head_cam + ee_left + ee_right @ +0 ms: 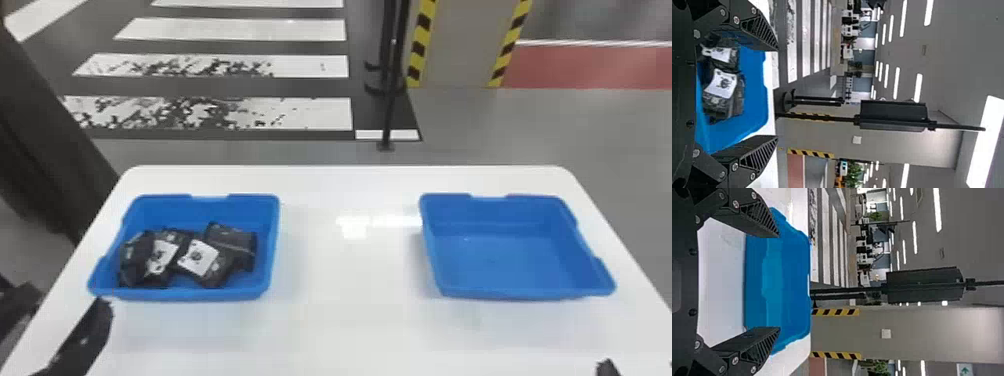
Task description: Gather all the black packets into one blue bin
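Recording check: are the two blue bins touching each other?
Apart. The head view shows it plainly: a wide strip of white tabletop lies between the left bin and the right bin.

A white table (350, 310) is standing near painted white floor stripes (230, 29). A black pole (390, 112) is rising beside a pillar (452, 45) edged with yellow-and-black bands (421, 47); ceiling lights (937, 209) are glowing.

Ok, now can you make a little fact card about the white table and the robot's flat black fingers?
table: white, rounded corners
left bin: shallow blue bin
packets: black packets, two showing white labels, inside left bin
right bin: matching blue bin, no packets
left fingers: open
right fingers: open
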Robot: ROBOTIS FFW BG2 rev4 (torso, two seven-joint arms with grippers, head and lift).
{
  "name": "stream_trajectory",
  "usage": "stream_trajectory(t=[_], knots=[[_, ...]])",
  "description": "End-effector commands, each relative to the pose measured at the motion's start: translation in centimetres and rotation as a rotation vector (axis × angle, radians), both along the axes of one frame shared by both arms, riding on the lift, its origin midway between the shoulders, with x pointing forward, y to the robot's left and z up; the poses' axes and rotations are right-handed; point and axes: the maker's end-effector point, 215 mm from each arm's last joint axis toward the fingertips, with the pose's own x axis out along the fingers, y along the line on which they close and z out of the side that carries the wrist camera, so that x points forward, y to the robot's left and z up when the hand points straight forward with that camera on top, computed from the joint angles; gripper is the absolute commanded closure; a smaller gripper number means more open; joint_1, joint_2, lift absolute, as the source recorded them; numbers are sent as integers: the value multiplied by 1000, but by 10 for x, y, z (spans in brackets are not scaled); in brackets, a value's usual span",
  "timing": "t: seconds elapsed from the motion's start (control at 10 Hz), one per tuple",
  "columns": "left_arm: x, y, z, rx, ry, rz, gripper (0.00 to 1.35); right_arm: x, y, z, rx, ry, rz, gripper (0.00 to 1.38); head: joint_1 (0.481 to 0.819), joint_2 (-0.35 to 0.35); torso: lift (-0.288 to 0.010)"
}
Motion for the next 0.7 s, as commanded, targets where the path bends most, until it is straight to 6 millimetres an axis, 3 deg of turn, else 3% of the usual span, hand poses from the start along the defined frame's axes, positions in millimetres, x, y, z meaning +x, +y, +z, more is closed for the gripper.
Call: stream_trajectory(t=[0.0,0.2,0.3,0.6], knots=[[-23,-2,-13,6,46,14,260,-5,-6,16,-89,-19,5,165,695,-48,-110],[-40,-1,-20,18,66,42,260,-6,-6,19,-90,-21,4,93,695,-82,-110],[-40,9,-15,46,53,67,260,-5,-6,21,-95,-27,5,101,695,-82,-110],[-34,5,-14,46,46,56,260,-3,-7,21,-92,-30,-1,104,695,-60,-110]])
